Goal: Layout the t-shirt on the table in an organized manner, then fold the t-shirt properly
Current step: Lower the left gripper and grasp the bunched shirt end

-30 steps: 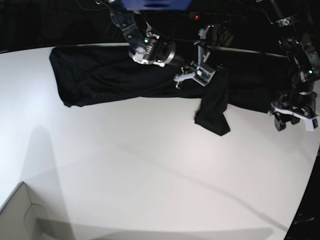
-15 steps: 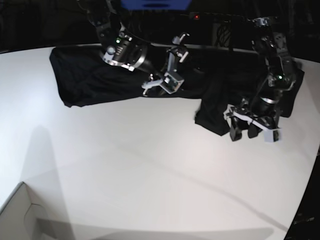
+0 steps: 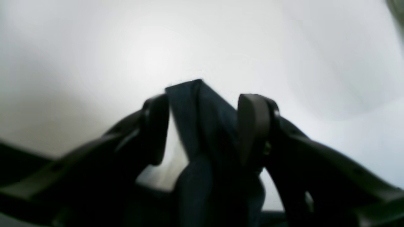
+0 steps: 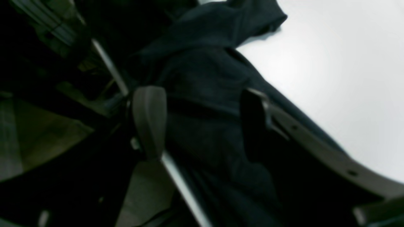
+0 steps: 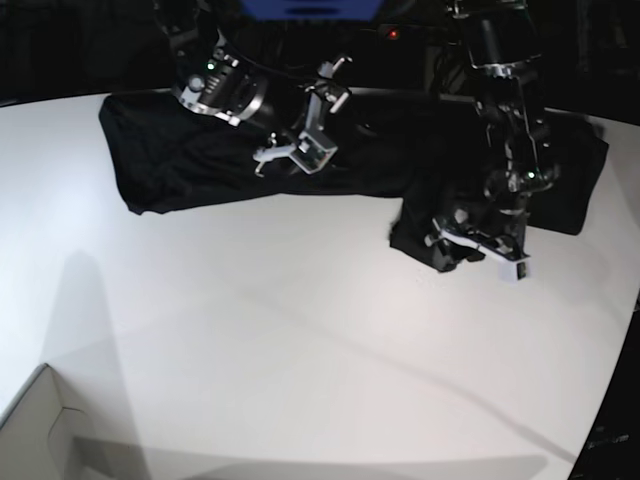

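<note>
Black, wrinkled fabric of the t-shirt lies spread along the far edge of the white table, one flap hanging forward near the middle. The left gripper is still above that flap, jaws parted with nothing between them. The right gripper hovers above the shirt, jaws released and holding nothing
</note>
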Available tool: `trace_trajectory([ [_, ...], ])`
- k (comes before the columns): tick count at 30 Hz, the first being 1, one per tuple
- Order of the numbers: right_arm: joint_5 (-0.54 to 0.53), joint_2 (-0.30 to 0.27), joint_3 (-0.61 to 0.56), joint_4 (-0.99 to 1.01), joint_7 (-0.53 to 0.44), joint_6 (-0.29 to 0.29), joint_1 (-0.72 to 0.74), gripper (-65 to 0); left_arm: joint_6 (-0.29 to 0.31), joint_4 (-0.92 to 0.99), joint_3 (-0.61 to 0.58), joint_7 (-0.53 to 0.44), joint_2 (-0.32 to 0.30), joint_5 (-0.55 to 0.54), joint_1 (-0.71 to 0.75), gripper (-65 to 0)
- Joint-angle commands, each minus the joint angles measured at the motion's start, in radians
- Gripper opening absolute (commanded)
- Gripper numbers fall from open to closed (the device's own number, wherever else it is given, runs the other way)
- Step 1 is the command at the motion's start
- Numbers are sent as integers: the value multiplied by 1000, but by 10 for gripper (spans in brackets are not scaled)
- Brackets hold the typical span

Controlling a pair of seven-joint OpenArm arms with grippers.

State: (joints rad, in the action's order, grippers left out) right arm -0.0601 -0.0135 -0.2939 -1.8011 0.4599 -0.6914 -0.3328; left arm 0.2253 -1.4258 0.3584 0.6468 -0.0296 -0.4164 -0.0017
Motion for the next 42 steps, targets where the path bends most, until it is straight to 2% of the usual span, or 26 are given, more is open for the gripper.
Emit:
trace_trajectory([
  [1, -20, 7, -3, -19, -23, -7, 2, -280, 6, 6, 1, -17, -3, -9, -22, -312],
  [11, -20, -7, -3, -19, -23, -7, -15, -280, 6, 86, -88, -17, -11, -9, -42, -316],
  [16, -20, -7, -3, -19, -23, -7, -15, -280, 6, 86, -89, -17, -6, -9, -42, -317],
  [28, -19, -9, -3, -19, -23, -7, -7, -280, 6, -69, -86, -6, -34, -12, 12, -314],
  [34, -19, -9, -3, -19, -23, -7, -7, -280, 6, -8, -92, -6, -31, -11, -19, -314],
  [42, -19, -30, -3, -19, -23, -7, -7, -280, 6, 43, -163, -14, -33, -9, -39, -317],
])
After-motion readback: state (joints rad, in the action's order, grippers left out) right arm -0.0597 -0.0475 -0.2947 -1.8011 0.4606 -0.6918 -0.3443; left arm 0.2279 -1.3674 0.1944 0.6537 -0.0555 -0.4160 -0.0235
